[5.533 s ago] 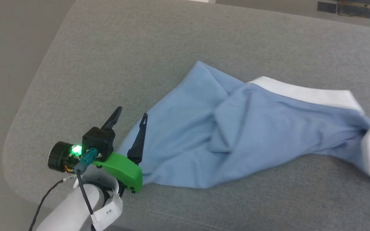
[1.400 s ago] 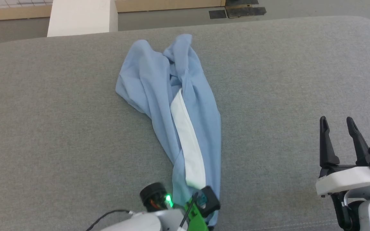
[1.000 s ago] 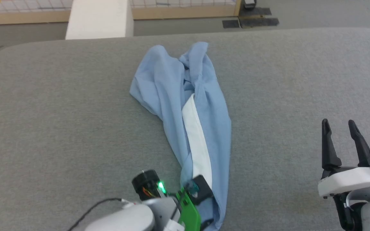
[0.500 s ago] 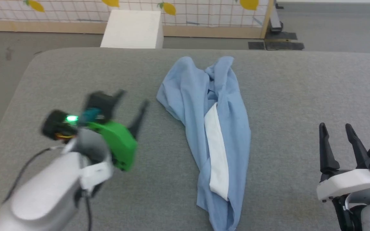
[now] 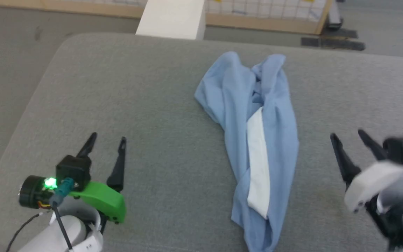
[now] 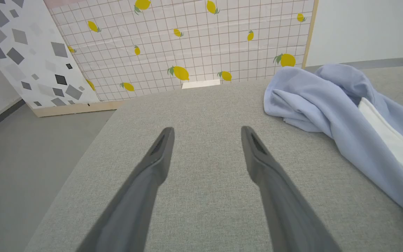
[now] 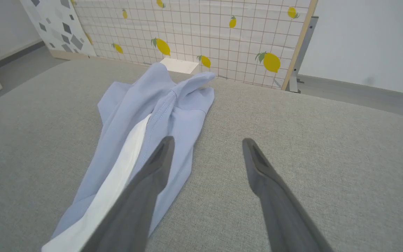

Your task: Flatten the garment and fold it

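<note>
The garment [image 5: 236, 115], light blue with a white strip of its inside turned out, lies bunched in a long crumpled band mid-table, running from 12 to 6 o'clock on the grey fabric-covered table [image 5: 152, 105]. At its 8 o'clock the left gripper [image 5: 108, 137] has its fingers spread and empty. At 4 o'clock the right gripper [image 5: 346, 134] is the same, and both are clear of the cloth. Beyond the table at 12 o'clock stand a white box [image 5: 171, 17] and a lemon-printed grid panel [image 6: 194, 42] on grey floor [image 5: 9, 52]. A white tag [image 5: 91, 243] on the left forearm bears marks too small to read.
</note>
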